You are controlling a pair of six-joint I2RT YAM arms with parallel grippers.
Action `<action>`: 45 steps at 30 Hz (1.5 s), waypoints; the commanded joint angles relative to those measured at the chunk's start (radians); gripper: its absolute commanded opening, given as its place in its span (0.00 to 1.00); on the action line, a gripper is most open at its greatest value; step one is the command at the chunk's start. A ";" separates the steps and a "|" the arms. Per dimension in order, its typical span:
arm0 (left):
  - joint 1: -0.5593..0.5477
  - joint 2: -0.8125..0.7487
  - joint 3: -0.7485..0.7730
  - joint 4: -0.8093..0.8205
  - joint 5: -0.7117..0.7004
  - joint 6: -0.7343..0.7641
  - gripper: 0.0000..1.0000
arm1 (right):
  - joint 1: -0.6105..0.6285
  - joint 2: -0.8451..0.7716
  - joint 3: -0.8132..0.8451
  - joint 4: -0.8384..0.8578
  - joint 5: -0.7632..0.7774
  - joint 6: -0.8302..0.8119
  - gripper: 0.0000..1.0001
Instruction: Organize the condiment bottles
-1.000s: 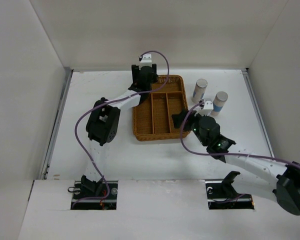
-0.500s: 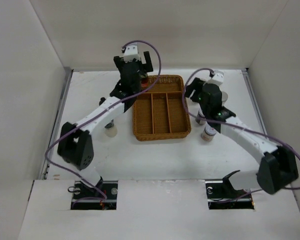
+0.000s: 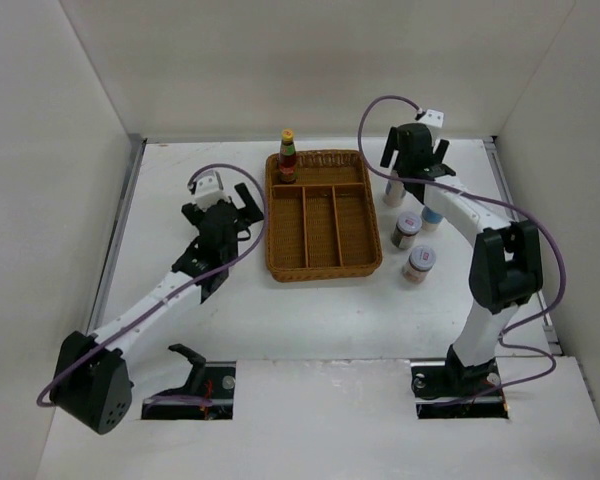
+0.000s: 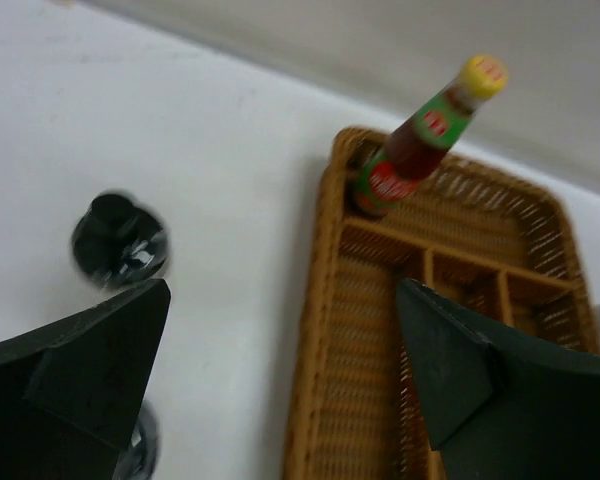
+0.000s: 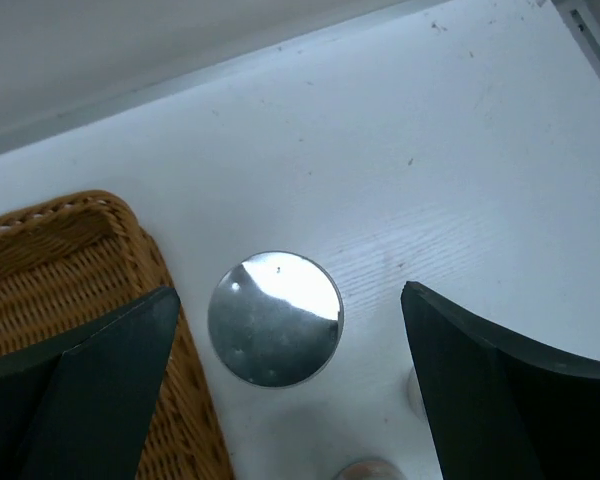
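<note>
Risk: knocking shaker (image 5: 275, 318) into tray (image 5: 90, 215) while lowering wide-open right gripper (image 5: 288, 293) off-centre; left gripper (image 4: 282, 290) also gaping, holding nothing.

Left arm (image 3: 150, 300) lies low, running from bottom left up toward centre frame, left gripper (image 3: 242, 212) spread wide. Right arm (image 3: 480, 215) folds at the elbow, right gripper (image 3: 414, 168) at upper right, fingers wide apart too.

You get bright, even light, soft shadows. Left wrist view blurred, dark jar (image 4: 118, 240) smeared; shaker lid (image 5: 275, 318) glares in right wrist view.
</note>
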 commanded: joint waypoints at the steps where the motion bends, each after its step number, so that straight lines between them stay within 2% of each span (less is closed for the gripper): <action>1: 0.011 -0.133 -0.051 -0.057 -0.012 -0.085 1.00 | 0.003 0.028 0.056 -0.075 0.011 -0.027 1.00; 3: 0.003 -0.185 -0.078 -0.087 -0.035 -0.104 1.00 | 0.003 0.045 0.052 -0.070 -0.021 -0.014 1.00; 4: 0.000 -0.201 -0.088 -0.101 -0.044 -0.108 1.00 | 0.005 0.056 0.055 -0.070 -0.042 -0.009 0.97; 6: 0.000 -0.228 -0.097 -0.119 -0.055 -0.108 1.00 | 0.006 0.076 0.072 -0.073 -0.063 0.002 0.81; 7: 0.003 -0.241 -0.101 -0.123 -0.058 -0.108 1.00 | 0.005 0.079 0.079 -0.072 -0.056 0.002 0.67; 9: 0.014 -0.258 -0.114 -0.113 -0.063 -0.110 1.00 | 0.006 0.070 0.087 -0.049 -0.032 0.002 0.51; 11: 0.022 -0.256 -0.118 -0.106 -0.069 -0.111 1.00 | 0.008 0.035 0.092 0.003 0.018 -0.020 0.45; 16: 0.045 -0.221 -0.117 -0.074 -0.071 -0.111 1.00 | 0.093 -0.041 0.125 0.135 0.080 -0.159 0.44; 21: 0.089 -0.184 -0.100 -0.057 -0.069 -0.108 1.00 | 0.181 -0.016 0.190 0.174 0.092 -0.214 0.44; 28: 0.167 -0.100 -0.049 -0.021 -0.064 -0.107 1.00 | 0.227 0.081 0.285 0.192 0.057 -0.205 0.44; 33: 0.216 -0.026 -0.002 -0.008 -0.060 -0.102 1.00 | 0.229 0.143 0.316 0.203 -0.049 -0.130 0.45; 39: 0.250 0.054 0.046 -0.014 -0.038 -0.095 0.99 | 0.219 0.214 0.323 0.177 -0.081 -0.093 0.46; 42: 0.267 0.109 0.079 -0.023 -0.017 -0.089 0.98 | 0.210 0.240 0.316 0.158 -0.098 -0.083 0.49; 45: 0.278 0.161 0.104 -0.032 -0.005 -0.085 0.96 | 0.206 0.254 0.288 0.160 -0.101 -0.067 0.58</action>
